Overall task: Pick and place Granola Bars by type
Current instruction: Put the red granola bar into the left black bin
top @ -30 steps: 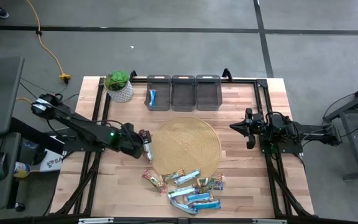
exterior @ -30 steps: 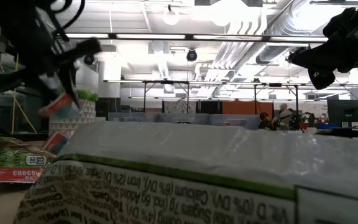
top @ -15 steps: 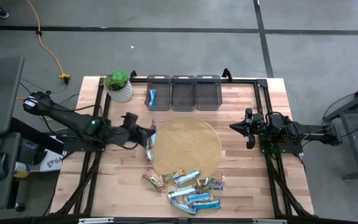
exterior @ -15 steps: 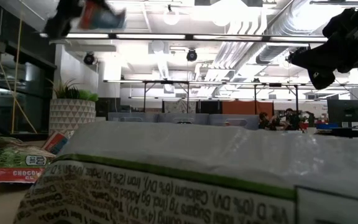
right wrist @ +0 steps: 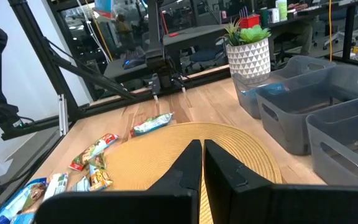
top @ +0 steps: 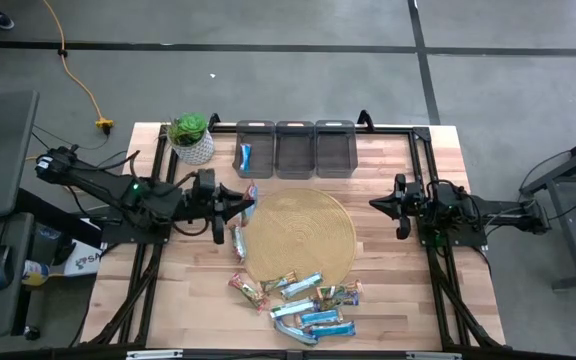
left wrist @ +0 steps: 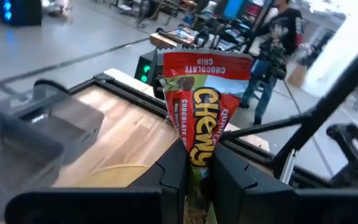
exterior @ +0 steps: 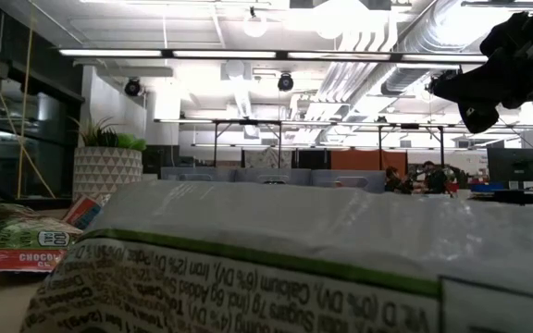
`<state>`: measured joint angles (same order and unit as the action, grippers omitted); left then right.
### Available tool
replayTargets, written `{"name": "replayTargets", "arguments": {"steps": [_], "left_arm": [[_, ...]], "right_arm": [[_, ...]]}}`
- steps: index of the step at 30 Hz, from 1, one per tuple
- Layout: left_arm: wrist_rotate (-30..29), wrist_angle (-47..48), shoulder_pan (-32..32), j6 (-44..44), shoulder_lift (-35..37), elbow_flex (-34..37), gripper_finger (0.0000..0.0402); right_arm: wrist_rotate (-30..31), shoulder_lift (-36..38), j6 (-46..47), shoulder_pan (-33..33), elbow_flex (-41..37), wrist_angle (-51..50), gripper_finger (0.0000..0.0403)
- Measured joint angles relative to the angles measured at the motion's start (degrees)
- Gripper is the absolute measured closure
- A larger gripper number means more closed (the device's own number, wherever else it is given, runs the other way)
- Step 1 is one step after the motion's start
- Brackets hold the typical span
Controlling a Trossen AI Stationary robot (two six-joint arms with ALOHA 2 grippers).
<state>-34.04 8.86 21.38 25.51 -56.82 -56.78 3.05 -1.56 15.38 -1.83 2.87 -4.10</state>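
Note:
My left gripper [top: 244, 203] [left wrist: 199, 167] hovers over the far-left rim of the round woven mat [top: 298, 235], shut on a red granola bar [top: 251, 191] [left wrist: 201, 93]. One blue bar [top: 246, 156] lies in the left of the three dark grey bins [top: 295, 148]. Another bar [top: 236, 240] lies at the mat's left edge. Several more bars [top: 308, 300] lie flat in a heap by the table's near edge. My right gripper [top: 378, 204] [right wrist: 202, 146] waits shut just to the right of the mat. My left gripper pinches the red bar's lower end [left wrist: 199, 155] between its two fingers. The fingers lie roughly level, pointing toward the table's right. The bar sticks out past the fingertips, lifted clear of the table.
A potted plant [top: 191, 138] stands at the far-left corner beside the bins. Dark frame rails [top: 423, 160] run along the table's sides. In the low view a wrapper [exterior: 294, 268] right at the camera hides most of the table.
My left gripper has risen from the table by the mat's left edge with the red bar, moved toward the far edge and the bins, and tipped from pointing down to about level. In the low view it climbed out of the picture.

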Motion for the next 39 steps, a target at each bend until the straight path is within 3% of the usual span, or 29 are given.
{"name": "replayTargets", "arguments": {"steps": [7,13,19,27,33,39], "left_arm": [[-4.3,-1.4,0.0,-2.6,0.0,0.0,0.0353],[-9.3,-8.4,-3.2,-10.8,1.1,0.0,0.0353],[3.6,-11.0,-14.9,-13.9,1.7,0.0,0.0353],[20.7,-11.4,-36.3,-11.2,1.5,0.0,0.0353],[29.5,-10.4,-50.1,0.0,-0.2,0.0,0.0353],[34.8,-7.8,-56.6,11.0,-6.2,0.1,0.0353]], "right_arm": [[0.0,0.0,0.0,0.0,0.0,-0.1,0.0402],[0.0,0.0,0.0,0.0,0.0,0.1,0.0402],[0.0,0.0,0.0,0.0,0.0,0.1,0.0402],[0.0,0.0,0.0,0.0,0.0,0.1,0.0402],[0.0,0.0,0.0,0.0,0.0,0.1,0.0402],[0.0,0.0,0.0,0.0,0.0,0.1,0.0402]]}}
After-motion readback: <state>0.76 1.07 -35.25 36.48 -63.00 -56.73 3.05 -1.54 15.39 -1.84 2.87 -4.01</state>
